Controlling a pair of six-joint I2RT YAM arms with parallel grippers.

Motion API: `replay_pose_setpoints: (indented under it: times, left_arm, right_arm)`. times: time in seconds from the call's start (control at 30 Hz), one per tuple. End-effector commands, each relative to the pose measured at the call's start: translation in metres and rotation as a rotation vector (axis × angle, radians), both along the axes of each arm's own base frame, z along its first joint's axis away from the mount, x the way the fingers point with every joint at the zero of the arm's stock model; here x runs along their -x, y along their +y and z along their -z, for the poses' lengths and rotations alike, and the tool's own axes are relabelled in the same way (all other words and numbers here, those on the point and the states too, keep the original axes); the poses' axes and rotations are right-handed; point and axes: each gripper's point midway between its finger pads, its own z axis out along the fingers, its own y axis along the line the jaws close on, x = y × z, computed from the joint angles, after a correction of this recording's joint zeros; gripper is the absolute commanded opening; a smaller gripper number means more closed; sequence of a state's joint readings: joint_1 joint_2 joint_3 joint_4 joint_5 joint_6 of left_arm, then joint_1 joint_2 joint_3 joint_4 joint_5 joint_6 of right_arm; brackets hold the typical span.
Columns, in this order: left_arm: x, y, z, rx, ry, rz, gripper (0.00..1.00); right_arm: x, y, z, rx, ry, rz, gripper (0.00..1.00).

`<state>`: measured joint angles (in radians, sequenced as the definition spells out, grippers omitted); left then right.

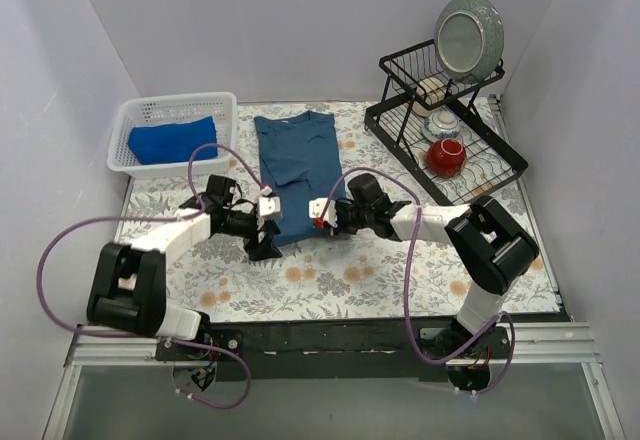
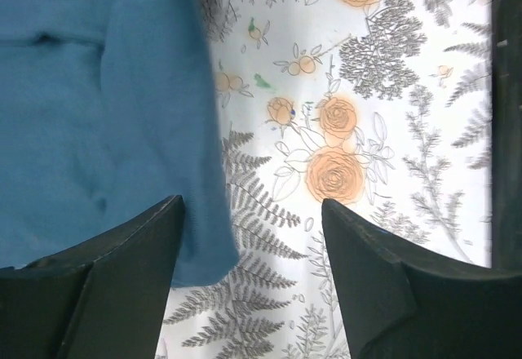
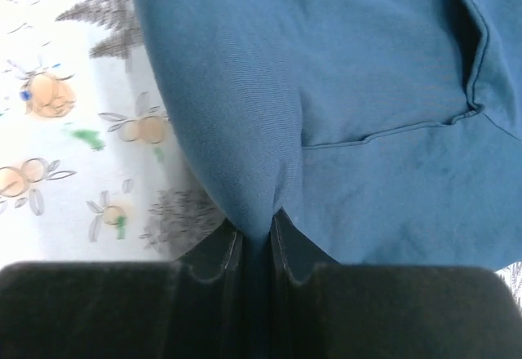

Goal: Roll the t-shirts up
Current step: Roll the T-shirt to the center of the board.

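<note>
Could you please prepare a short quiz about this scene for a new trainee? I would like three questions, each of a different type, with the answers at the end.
1. True or false: the right claw is shut on a fold of the dark teal t-shirt.
2. Fill in the gap: the left claw, at the edge of the dark teal t-shirt, is ____ (open or shut).
3. Where is the royal blue t-shirt?
A. Spread over the dark teal t-shirt
B. Inside the white basket
C. Held in the left claw

Key: 1 true; 2 open; 3 B.
</note>
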<state>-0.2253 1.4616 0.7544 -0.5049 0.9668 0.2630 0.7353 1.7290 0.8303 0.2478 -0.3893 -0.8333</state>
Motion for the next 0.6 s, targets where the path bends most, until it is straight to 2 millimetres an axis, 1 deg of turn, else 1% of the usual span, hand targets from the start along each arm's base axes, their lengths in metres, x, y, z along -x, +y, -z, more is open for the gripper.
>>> replay_pose_setpoints:
  times: [0.0,0.03,0.07,0.1,0.13,0.17,0.2,0.27,0.3,0.33,0.43,0.47,0.5,0.57]
  left_arm:
    - [-0.019,-0.003,-0.012,-0.041,-0.336,-0.009,0.69]
    - [-0.021,-0.013,-0.015,-0.040,-0.396,0.004,0.69]
    - [-0.025,-0.010,-0.013,-0.069,-0.429,-0.030,0.72]
    - [-0.019,-0.009,-0.009,-0.072,-0.448,-0.036,0.73]
    - [-0.017,-0.014,-0.009,-0.071,-0.475,-0.030,0.73]
    - [-0.023,-0.017,-0.013,-0.064,-0.531,-0.038,0.73]
    - [-0.024,-0.014,-0.006,-0.098,-0.540,-0.056,0.73]
    - [-0.023,-0.018,0.001,-0.116,-0.536,-0.045,0.72]
    - [-0.026,-0.016,0.005,-0.137,-0.536,-0.058,0.68]
    - [-0.027,-0.017,0.013,-0.155,-0.526,-0.055,0.65]
    - [-0.037,-0.012,0.024,-0.209,-0.516,-0.093,0.48]
    - [-0.039,-0.011,0.032,-0.222,-0.486,-0.111,0.43]
    - [-0.042,-0.010,0.035,-0.238,-0.474,-0.118,0.28]
    - [-0.047,-0.008,0.038,-0.270,-0.424,-0.139,0.20]
  right_arm:
    - [0.005,0.001,0.003,0.020,0.137,-0.023,0.09]
    - [0.006,0.000,0.003,0.016,0.151,-0.026,0.09]
    - [0.007,0.001,0.003,0.016,0.155,-0.029,0.09]
    - [0.008,0.000,0.003,0.015,0.159,-0.030,0.09]
    - [0.010,0.001,0.004,0.014,0.167,-0.035,0.09]
    - [0.011,0.000,0.004,0.016,0.174,-0.035,0.09]
    - [0.012,0.000,0.004,0.014,0.179,-0.038,0.09]
    - [0.014,0.000,0.002,0.010,0.181,-0.038,0.09]
    - [0.015,-0.001,0.002,0.010,0.183,-0.039,0.09]
    - [0.015,-0.001,0.001,0.009,0.182,-0.040,0.09]
    - [0.020,-0.002,0.003,0.012,0.196,-0.051,0.10]
    - [0.022,-0.003,0.004,0.017,0.203,-0.059,0.10]
    - [0.027,-0.006,0.007,0.029,0.220,-0.065,0.10]
    - [0.035,-0.008,0.006,0.026,0.239,-0.091,0.10]
